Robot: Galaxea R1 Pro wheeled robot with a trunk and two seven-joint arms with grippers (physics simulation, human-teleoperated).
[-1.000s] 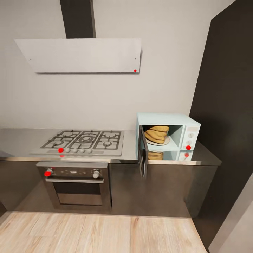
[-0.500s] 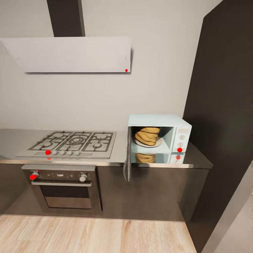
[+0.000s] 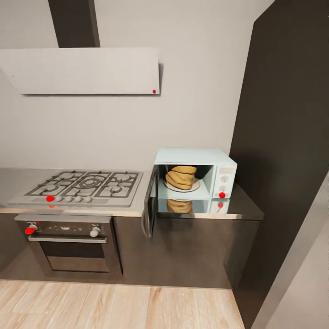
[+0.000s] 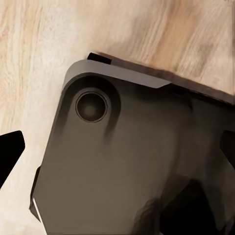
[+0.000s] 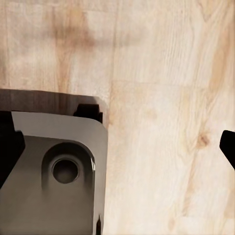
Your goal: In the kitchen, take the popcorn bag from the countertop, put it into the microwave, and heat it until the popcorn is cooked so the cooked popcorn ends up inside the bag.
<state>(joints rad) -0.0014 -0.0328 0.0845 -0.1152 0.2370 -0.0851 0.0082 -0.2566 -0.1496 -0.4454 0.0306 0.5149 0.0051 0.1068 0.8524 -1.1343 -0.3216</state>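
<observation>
Bag (image 3: pixel 181 177) inside the open microwave (image 3: pixel 196 172), right of centre in the head view.
One bag, one microwave, on the countertop (image 3: pixel 237 208). Both wrist views look down at wood floor (image 5: pixel 161 73) and dark robot base (image 4: pixel 127 161); each gripper's dark fingertips sit at opposite frame edges, spread apart, holding nothing.

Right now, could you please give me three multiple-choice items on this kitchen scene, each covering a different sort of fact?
1. Where is the bag?
A. on the hob
B. inside the microwave
C. on the floor

2. What colour is the microwave?
A. pale mint-blue
B. red
C. black

3. How is the microwave door?
A. shut
B. missing
C. swung open

Answers:
1 B, the bag sits on a plate in the cavity.
2 A, its casing is pale mint-blue.
3 C, the door hangs out over the countertop edge, beside the hob.
</observation>
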